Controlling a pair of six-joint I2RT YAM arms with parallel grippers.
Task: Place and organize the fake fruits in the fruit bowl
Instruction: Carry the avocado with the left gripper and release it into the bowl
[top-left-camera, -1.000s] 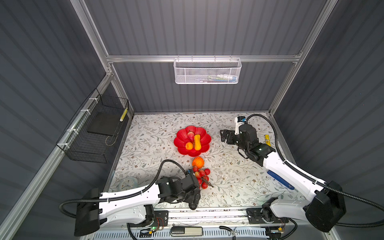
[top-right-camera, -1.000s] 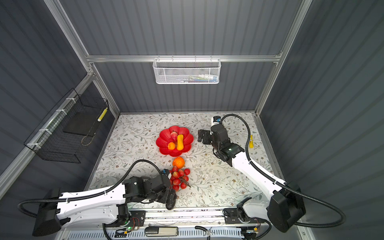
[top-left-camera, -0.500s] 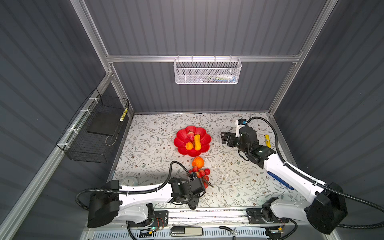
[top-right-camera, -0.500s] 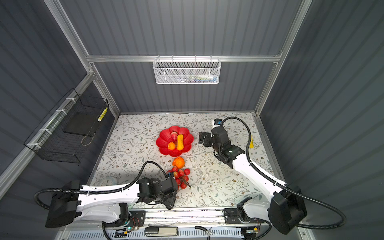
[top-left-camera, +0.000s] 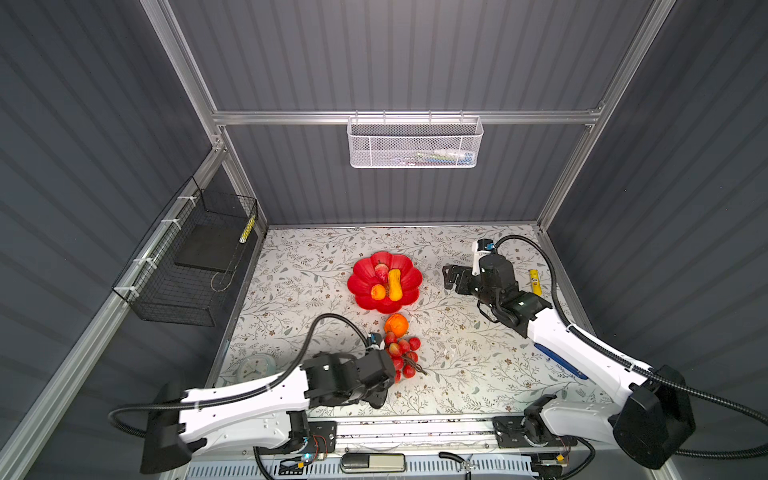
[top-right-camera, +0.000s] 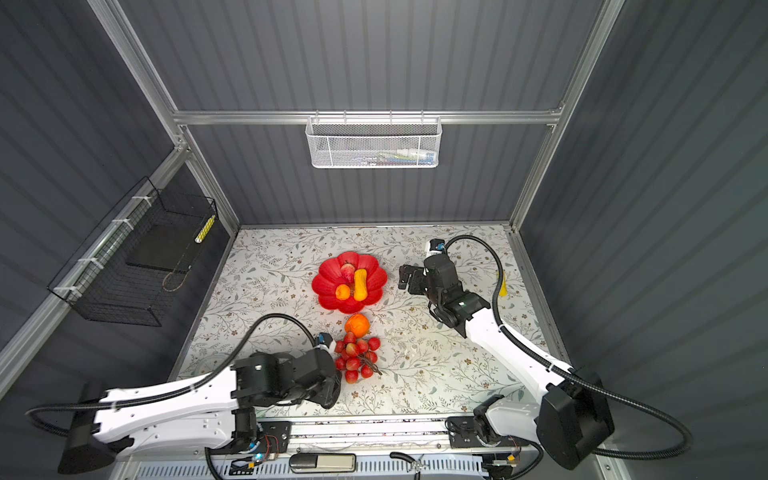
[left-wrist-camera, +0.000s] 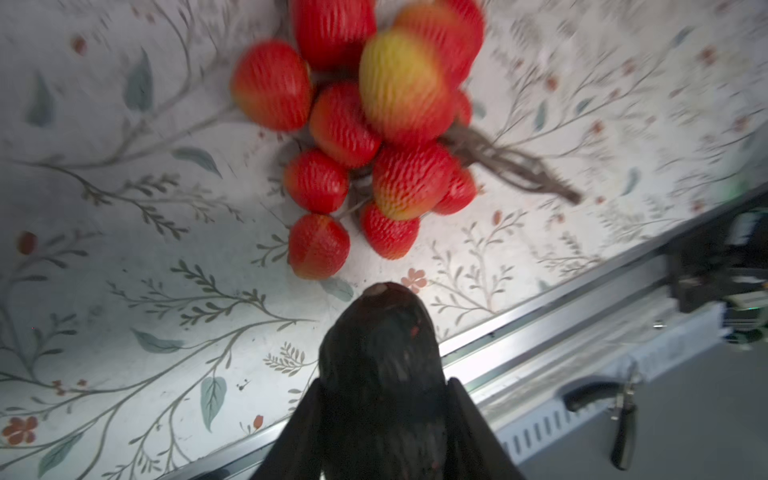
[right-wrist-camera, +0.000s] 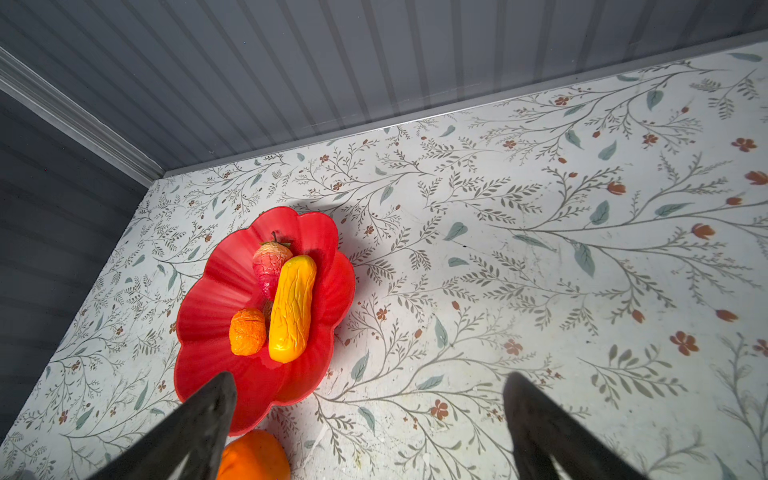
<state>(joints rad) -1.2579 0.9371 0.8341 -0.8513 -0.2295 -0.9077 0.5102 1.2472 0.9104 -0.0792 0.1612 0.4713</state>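
Okay, we see left gripper (left-wrist-camera: 384, 386) clamped on the dark avocado (left-wrist-camera: 378, 340) just 7 o'clock of the grape bunch (top-left-camera: 401, 353), tip toward the fruit bowl (top-left-camera: 361, 282) at 12 o'clock; right gripper (right-wrist-camera: 370, 378) gapes.

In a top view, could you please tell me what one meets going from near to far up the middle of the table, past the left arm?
Bunch of grapes → orange → red bowl → white mesh basket on the back wall.

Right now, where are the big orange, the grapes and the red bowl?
big orange (top-left-camera: 395, 325): a top view, its middle.
grapes (left-wrist-camera: 340, 124): left wrist view, a middle grape.
red bowl (top-left-camera: 360, 282): a top view, bare left side.
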